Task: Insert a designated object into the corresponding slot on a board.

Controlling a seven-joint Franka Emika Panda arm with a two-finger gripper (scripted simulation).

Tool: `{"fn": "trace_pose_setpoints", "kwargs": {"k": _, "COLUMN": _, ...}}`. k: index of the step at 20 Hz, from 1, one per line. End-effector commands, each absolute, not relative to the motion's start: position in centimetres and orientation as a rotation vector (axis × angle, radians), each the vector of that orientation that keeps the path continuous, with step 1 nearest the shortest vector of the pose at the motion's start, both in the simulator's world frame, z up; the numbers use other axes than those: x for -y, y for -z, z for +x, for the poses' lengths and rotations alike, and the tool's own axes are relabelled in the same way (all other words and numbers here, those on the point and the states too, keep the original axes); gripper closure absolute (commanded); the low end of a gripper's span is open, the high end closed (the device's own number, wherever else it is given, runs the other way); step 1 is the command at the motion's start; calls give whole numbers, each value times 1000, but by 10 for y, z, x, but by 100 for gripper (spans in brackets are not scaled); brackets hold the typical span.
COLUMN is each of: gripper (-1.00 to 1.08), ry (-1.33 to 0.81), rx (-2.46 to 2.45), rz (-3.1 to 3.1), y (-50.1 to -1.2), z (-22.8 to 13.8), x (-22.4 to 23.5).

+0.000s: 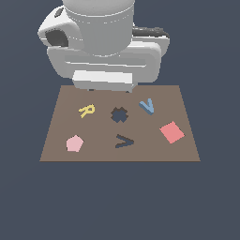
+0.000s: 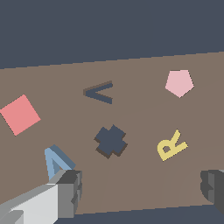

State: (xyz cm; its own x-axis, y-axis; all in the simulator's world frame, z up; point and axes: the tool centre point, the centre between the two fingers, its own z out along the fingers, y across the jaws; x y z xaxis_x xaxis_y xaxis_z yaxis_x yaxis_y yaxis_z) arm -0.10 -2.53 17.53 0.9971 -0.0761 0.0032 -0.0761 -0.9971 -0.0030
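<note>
The small blue V-shaped piece lies flat on the brown board, toward its far edge on the exterior view's right. The dark V-shaped slot is cut into the board nearer the front, around the middle. In the wrist view my gripper is open wide and holds nothing. One fingertip stands right beside the blue V, the other is far across. The slot lies beyond the piece. In the exterior view the arm's body hides the gripper.
A dark scalloped cross cutout sits at the board's centre. A yellow R, a pink pentagon and a red square lie on the board around it. The arm's white bulk hangs over the board's far edge.
</note>
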Motion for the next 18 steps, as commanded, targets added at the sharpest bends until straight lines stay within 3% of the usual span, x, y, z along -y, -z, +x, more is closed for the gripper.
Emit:
{"fn": "trace_pose_setpoints", "kwargs": {"k": 1, "gripper": -92, "ry": 5, "rx": -120, "rz": -3136, "y": -175, "z": -1, "x": 25}}
{"fn": "trace_pose_setpoints", "kwargs": {"k": 9, "gripper": -92, "ry": 5, "rx": 8, "rz": -3138, "y": -155, "z": -2, "x": 3}}
{"fn": "trace_pose_setpoints", "kwargs": {"k": 18, "gripper": -92, "ry": 2, "rx": 410, "rz": -3110, "y": -89, "z": -18, "x": -67}}
